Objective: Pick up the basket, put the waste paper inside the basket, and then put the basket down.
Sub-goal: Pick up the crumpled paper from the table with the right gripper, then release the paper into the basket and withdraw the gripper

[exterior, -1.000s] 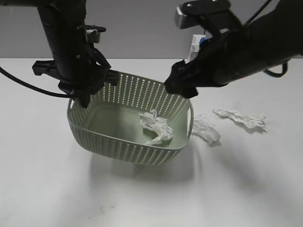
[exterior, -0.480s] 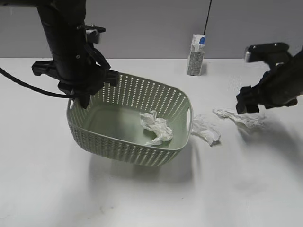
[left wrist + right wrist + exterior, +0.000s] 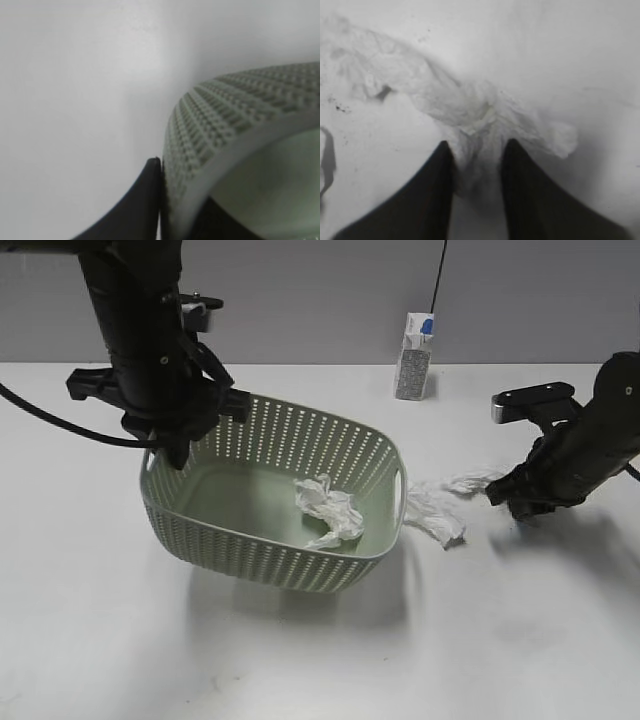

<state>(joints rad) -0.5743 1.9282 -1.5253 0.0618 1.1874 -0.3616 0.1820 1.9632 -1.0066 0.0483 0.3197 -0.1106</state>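
The pale green basket [image 3: 262,545] hangs tilted above the table. My left gripper [image 3: 172,452] is shut on its left rim; in the left wrist view my left gripper [image 3: 172,182] pinches the basket wall [image 3: 225,110]. One crumpled waste paper [image 3: 330,508] lies inside the basket. A second waste paper [image 3: 437,513] lies on the table just right of the basket. My right gripper [image 3: 512,502] is down on a third waste paper [image 3: 470,481]. In the right wrist view my right gripper [image 3: 477,146] has that paper [image 3: 470,105] bunched between its fingers.
A small upright white-grey carton with a blue top [image 3: 413,358] stands at the back of the white table, behind the basket's right side. A grey wall runs along the back.
My right arm has swung from over the basket to the right and come down onto the far-right paper, closing on it. The left arm and basket have not moved.
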